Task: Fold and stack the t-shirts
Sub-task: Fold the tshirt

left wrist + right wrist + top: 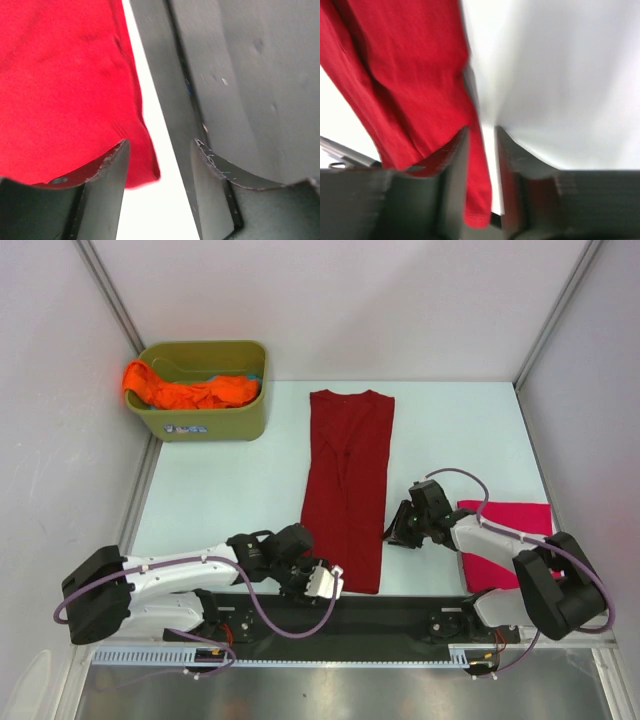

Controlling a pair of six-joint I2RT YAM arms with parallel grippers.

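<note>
The dark red t-shirt [347,490] lies flat mid-table as a long, narrow strip, neck at the far end. My left gripper [326,581] is open at its near hem. In the left wrist view, the red shirt's corner [142,167] lies between the jaws, next to the left finger [107,185]. My right gripper [396,528] sits at the shirt's right edge. In the blurred right wrist view, its jaws stand narrowly apart with the red edge [479,180] between them and a gap beside it. The magenta-pink t-shirt [508,538] lies folded at the right, partly under the right arm. The orange t-shirt [190,390] is in the tub.
An olive-green tub [205,420] stands at the far left corner of the table. A black strip [400,615] runs along the near edge by the arm bases. White walls enclose the table at the left, back and right.
</note>
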